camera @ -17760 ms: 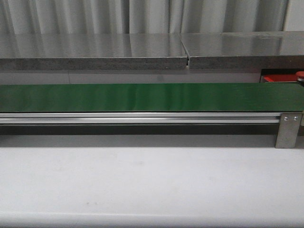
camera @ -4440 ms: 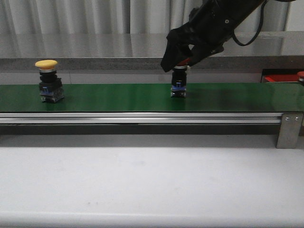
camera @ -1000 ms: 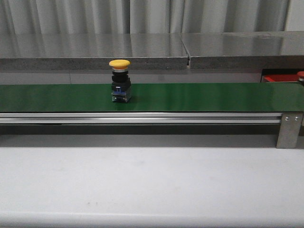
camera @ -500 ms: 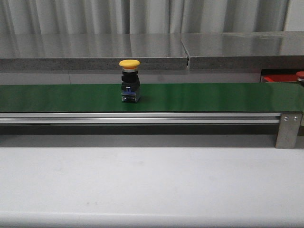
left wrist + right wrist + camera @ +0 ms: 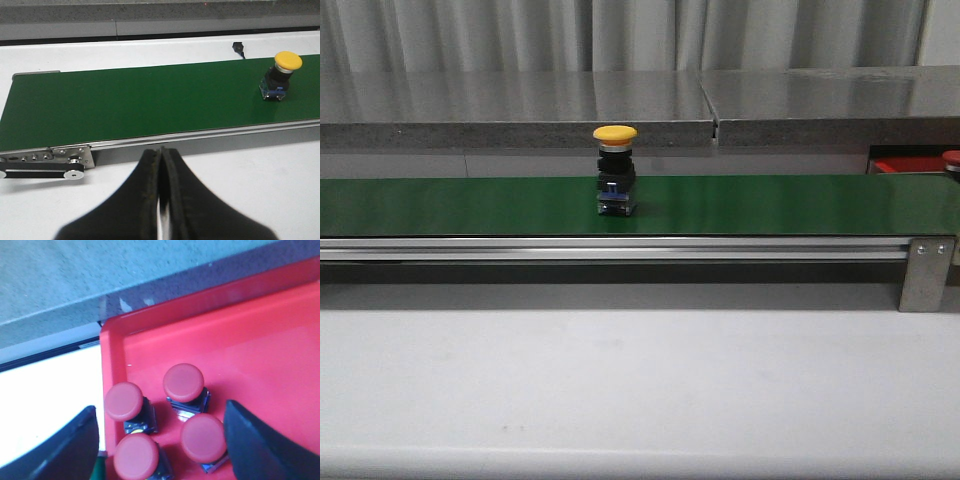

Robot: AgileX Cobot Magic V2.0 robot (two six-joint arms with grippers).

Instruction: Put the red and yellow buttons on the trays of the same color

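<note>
On the green belt (image 5: 740, 203) the yellow button (image 5: 615, 170) stands unheld: left gripper (image 5: 161, 200) pressed together nearby, right gripper (image 5: 160, 440) spread over four red buttons (image 5: 183, 381) in the red tray (image 5: 260, 340).

From my front camera the light is even and soft, fairly bright, with pale vertical streaks of glare on the grey ledge (image 5: 620, 100) behind the green belt (image 5: 470, 205). The belt carries a faint sheen just right of the yellow button (image 5: 615, 170), which throws only a small dark shadow at its base. My left wrist view is sharp on the belt, but my left gripper (image 5: 160, 200) is a dark, soft-edged mass. My right wrist view is bluish, oversaturated and blurred; the red tray (image 5: 260, 340) glows, its rim hazy.
</note>
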